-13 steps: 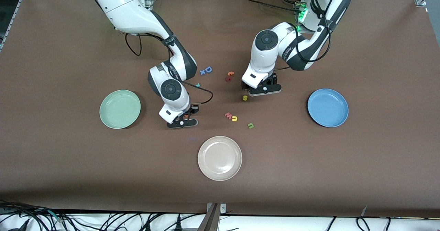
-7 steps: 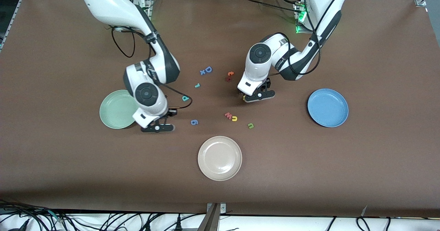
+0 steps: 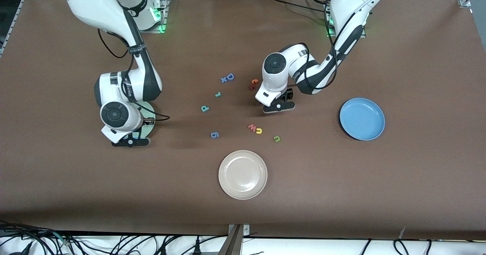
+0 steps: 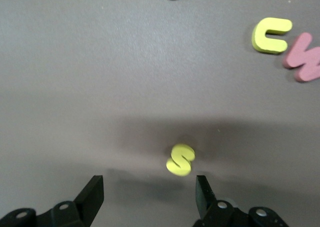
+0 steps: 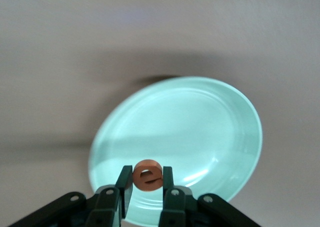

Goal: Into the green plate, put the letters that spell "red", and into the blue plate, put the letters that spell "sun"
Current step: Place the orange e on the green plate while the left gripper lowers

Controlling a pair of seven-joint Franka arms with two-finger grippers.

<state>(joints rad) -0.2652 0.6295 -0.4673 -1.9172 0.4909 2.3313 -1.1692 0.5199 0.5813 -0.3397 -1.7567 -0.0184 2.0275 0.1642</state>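
Brown table [image 3: 341, 194]: right pincer [image 5: 146, 191] (over green plate [image 5: 200, 122]) grips orange "e" [image 5: 148, 176].

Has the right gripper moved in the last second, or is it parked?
Yes. The right gripper, shut on the orange "e", has travelled toward the right arm's end of the table and is now over the green plate.
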